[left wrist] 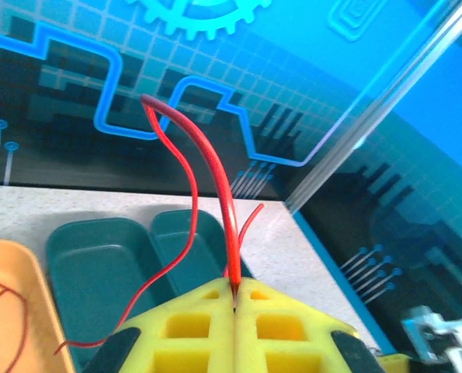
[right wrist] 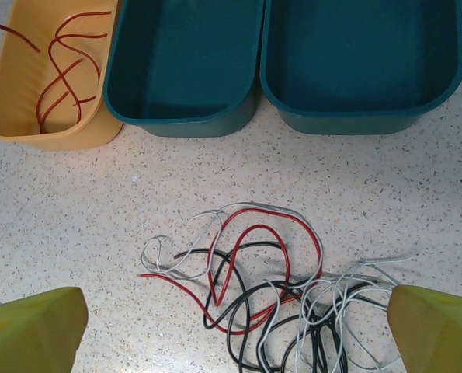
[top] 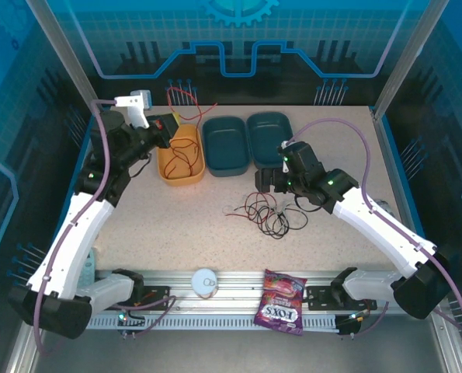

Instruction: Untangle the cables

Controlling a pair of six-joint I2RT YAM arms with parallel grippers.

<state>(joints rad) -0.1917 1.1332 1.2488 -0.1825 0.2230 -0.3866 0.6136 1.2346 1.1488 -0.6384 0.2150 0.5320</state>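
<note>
At left, the left fingers [left wrist: 188,315] are pinched shut on a red cable [left wrist: 215,175], held up near an orange bin [right wrist: 13,93] with more red cables [right wrist: 60,74] curled inside. Next, two teal bins [right wrist: 176,116] stand side by side. Before them on the worktop [right wrist: 99,194] lies a tangle [right wrist: 254,299] of red, black and white cables, the right fingers [right wrist: 33,330] spread wide over it.
</note>
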